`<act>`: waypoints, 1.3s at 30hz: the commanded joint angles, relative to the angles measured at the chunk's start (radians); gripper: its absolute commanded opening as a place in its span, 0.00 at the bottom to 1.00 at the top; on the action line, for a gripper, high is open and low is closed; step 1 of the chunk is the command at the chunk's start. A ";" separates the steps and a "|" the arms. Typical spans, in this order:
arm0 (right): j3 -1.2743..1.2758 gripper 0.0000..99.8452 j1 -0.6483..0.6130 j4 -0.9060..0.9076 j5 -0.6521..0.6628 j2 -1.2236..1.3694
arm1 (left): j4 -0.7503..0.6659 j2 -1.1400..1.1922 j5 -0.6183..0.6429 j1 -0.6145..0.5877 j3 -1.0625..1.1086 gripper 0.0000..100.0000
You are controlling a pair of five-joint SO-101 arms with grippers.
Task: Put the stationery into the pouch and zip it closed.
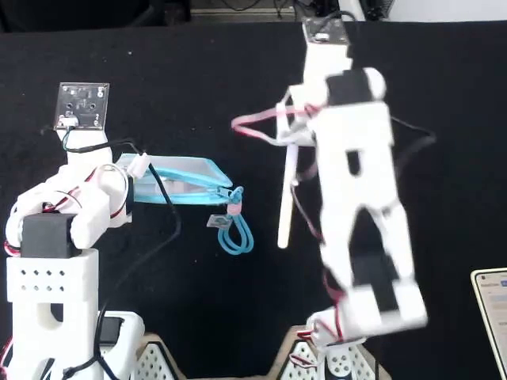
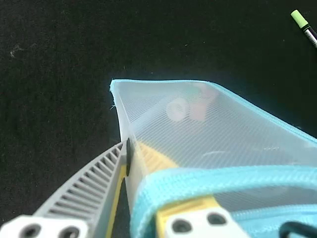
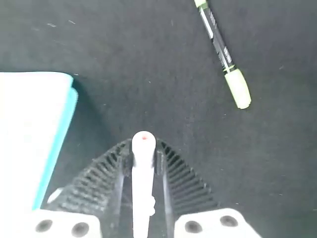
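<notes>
High view: left pincer (image 1: pixel 136 170) is clamped on one end of the pouch (image 1: pixel 186 178), a clear ribbed pouch with a teal zip band. The pouch sticks out from it toward the middle of the black table (image 1: pixel 198 79). A teal strap loop (image 1: pixel 236 235) hangs off the pouch's far corner in the air.

Left wrist view: the grey ribbed finger (image 2: pixel 99 181) presses flat on the pouch wall just beside the zip band. Pink and white shapes show through the wall, can't identify them. Can't tell whether the zip is open or closed.

Right wrist view: right pincer (image 3: pixel 143 148) is narrow, gripping a white pen (image 3: pixel 143 171) between both jaws, with the tip sticking out past the fingertips. The pouch corner sits off to one side of the pen tip, not touching. A green-capped marker (image 3: pixel 223 54) lies loose on the table, well apart from both pen and pouch.

In the high view the white pen hangs nearly upright, just beside the strap loop with a gap between. The right arm's white links and a red-white cable bundle (image 1: pixel 261 123) cover the table behind them. A phone-like device (image 1: pixel 493 305) sits at the table's edge, near the right arm's base.
</notes>
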 commanded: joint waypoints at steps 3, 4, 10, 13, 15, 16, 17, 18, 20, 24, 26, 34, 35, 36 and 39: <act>0.128 0.01 -0.018 -0.078 0.032 -0.503 | 0.002 -0.018 -0.008 0.004 -0.016 0.03; 0.147 0.01 -0.041 -0.104 0.032 -0.572 | 0.002 -0.018 -0.008 0.004 -0.016 0.03; 0.265 0.01 -0.259 -0.293 0.026 -0.920 | 0.003 -0.018 -0.008 0.004 -0.016 0.03; 0.364 0.01 -0.362 -0.453 0.029 -1.049 | 0.003 -0.018 -0.008 0.004 -0.016 0.03; 0.455 0.01 -0.414 -0.580 0.032 -1.115 | 0.003 -0.018 -0.008 0.004 -0.016 0.03; 0.506 0.01 -0.431 -0.640 0.034 -1.142 | 0.003 -0.018 -0.008 0.004 -0.016 0.03; 0.556 0.01 -0.437 -0.697 0.034 -1.168 | 0.003 -0.018 -0.008 0.004 -0.016 0.03; 0.608 0.01 -0.442 -0.749 0.034 -1.191 | 0.003 -0.018 -0.008 0.004 -0.016 0.03; 0.699 0.01 -0.443 -0.836 0.034 -1.228 | 0.003 -0.018 -0.008 0.004 -0.016 0.03; 0.828 0.01 -0.445 -0.928 0.034 -1.270 | 0.003 -0.018 -0.008 0.004 -0.016 0.03; 0.874 0.01 -0.445 -0.957 0.034 -1.271 | 0.003 -0.018 -0.008 0.004 -0.016 0.03; 0.940 0.01 -0.494 -0.996 0.034 -1.270 | 0.002 -0.018 -0.009 0.004 -0.016 0.03; 0.940 0.01 -0.505 -0.996 0.034 -1.270 | 0.002 -0.018 -0.009 0.004 -0.016 0.03; 0.941 0.01 -0.511 -0.996 0.041 -1.270 | 0.002 -0.018 -0.009 0.004 -0.016 0.03; 0.949 0.01 -0.519 -1.000 0.097 -1.270 | 0.002 -0.018 -0.009 0.004 -0.016 0.03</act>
